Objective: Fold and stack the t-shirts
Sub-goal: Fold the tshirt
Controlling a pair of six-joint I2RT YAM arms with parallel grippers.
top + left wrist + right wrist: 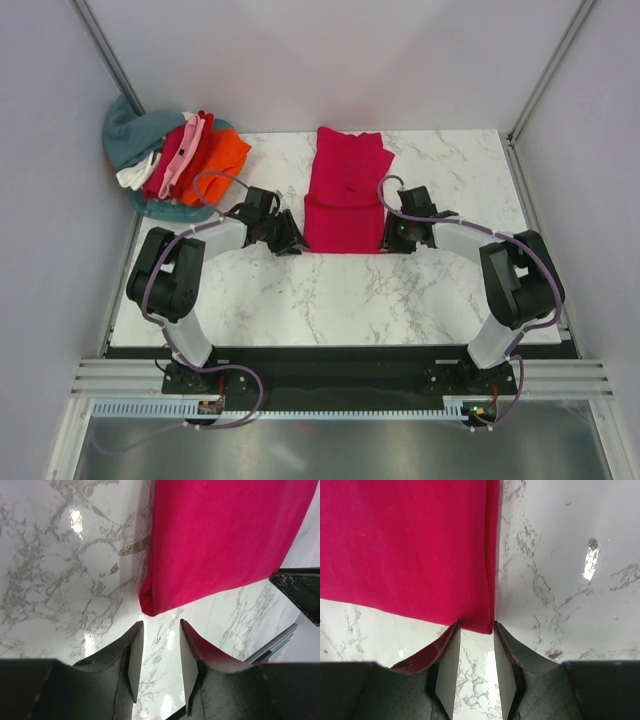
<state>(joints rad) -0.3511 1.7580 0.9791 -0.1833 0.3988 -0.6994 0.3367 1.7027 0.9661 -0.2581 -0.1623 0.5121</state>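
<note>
In the middle of the white marble bench (340, 300) lay one dark pink shirt (345, 195). It was folded into a long shape. Its near part was flat and smooth, and its far part was more bumpy. Its near edge ran straight across, between the two arms.

The left arm (200, 250) reached in to the shirt's near left corner. The left jaws were spread apart and held nothing. In the left wrist view the folded corner of the shirt (225, 540) sat just in front of the gap, with bare bench (65, 555) under the tips.

The right arm (480, 250) reached in to the near right corner. The right jaws were spread apart too. In the right wrist view the shirt's (405, 545) corner lay right at the mouth of the gap, between the two tips. I could not tell if the tips touched the cloth. Bare bench (560, 555) showed to the right of it.

A pile of other shirts (175, 160) sat at the far left corner, well apart from the pink one. It had blue-grey, white, pink, red and orange cloth all heaped together.
</note>
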